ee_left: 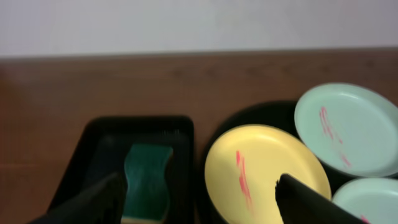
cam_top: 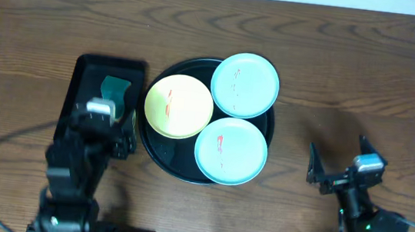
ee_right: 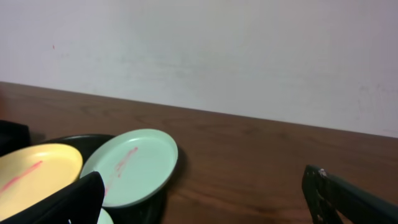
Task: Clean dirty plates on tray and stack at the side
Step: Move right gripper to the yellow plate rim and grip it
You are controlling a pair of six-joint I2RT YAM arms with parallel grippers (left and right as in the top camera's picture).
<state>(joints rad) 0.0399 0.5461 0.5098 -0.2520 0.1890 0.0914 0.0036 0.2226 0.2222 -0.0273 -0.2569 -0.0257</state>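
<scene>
Three smeared plates crowded the round tray (cam_top: 176, 176); both grippers were empty.
The yellow plate (cam_top: 179, 106) and two aqua plates (cam_top: 245, 84) (cam_top: 231, 150) overlapped its rim. The left gripper (ee_left: 198, 183), spread wide, hovered just beside the yellow plate. The right gripper (ee_right: 202, 180), wider still, sat well apart over bare tabletop (cam_top: 304, 80).

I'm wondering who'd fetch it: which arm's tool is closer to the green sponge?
Left. The left tool hovers above the green sponge in its rectangular black tray. The right tool is far across the table, beyond the round black tray of plates.
</scene>
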